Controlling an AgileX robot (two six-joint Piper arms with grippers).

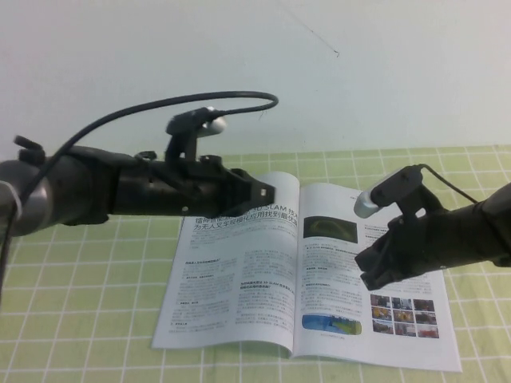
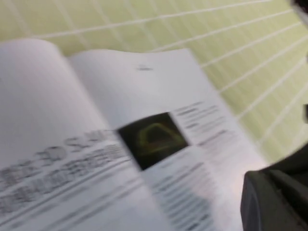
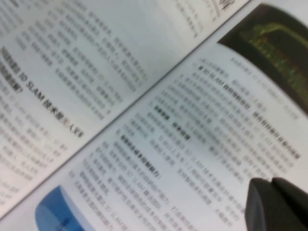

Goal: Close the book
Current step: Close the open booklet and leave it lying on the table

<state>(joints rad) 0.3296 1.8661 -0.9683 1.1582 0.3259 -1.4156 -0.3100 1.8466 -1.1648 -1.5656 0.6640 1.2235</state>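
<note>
Green-checked bench [image 1: 80,319] carries the magazine [image 1: 239,287], open and flat. The left pincer [image 1: 262,194] hovers above the left page's top near the spine, the right pincer [image 1: 374,270] above the right page. Whether either is apart or together, I cannot tell. Closing seems unstarted: next, an outer page edge needs lifting over.

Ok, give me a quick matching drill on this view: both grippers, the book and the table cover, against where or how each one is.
1 left gripper
2 right gripper
3 book
4 table cover

a green with white grid
b lying open
c above the left page
d above the right page

Pairs: 1-c, 2-d, 3-b, 4-a
</note>
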